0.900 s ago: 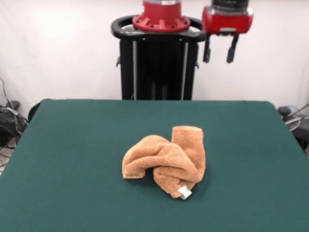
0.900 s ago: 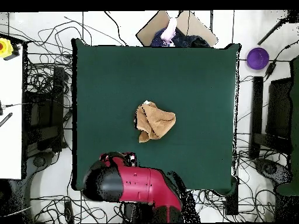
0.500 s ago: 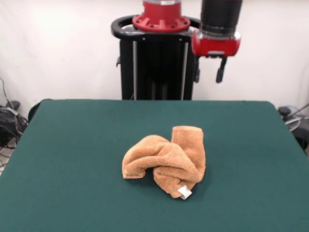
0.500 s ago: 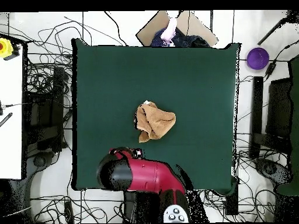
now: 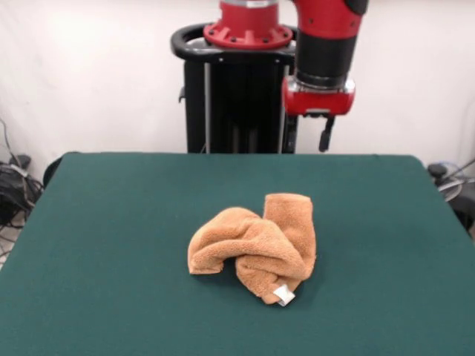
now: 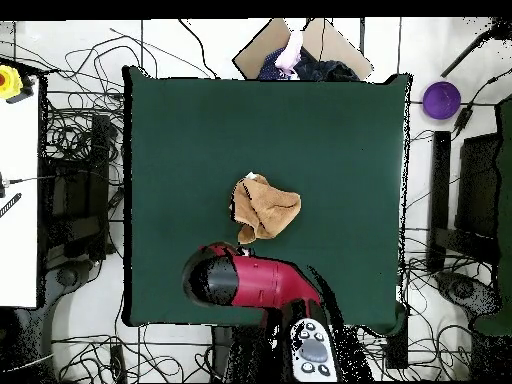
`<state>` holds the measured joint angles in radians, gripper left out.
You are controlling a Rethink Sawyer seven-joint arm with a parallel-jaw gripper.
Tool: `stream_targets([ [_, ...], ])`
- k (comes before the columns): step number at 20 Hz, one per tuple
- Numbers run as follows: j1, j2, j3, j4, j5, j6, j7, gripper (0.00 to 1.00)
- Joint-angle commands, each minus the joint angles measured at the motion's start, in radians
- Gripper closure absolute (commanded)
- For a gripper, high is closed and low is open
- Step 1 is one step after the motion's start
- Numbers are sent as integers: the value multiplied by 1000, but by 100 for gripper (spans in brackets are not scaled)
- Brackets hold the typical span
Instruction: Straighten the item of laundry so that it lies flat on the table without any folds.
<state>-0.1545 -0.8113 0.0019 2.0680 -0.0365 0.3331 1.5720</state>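
Front view has the towel bunched up mid-table, tag toward the near edge. Gripper hangs high near the far edge, its fingers wide apart. Grabbing the whole lump instead of one edge could just drag it around still folded.
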Motion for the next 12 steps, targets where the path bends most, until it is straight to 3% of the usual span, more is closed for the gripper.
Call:
stream_targets([
  [1, -24, 37, 57, -142, -24, 73, 62, 0],
  [12, -31, -21, 63, -196, -10, 210, 54, 0],
])
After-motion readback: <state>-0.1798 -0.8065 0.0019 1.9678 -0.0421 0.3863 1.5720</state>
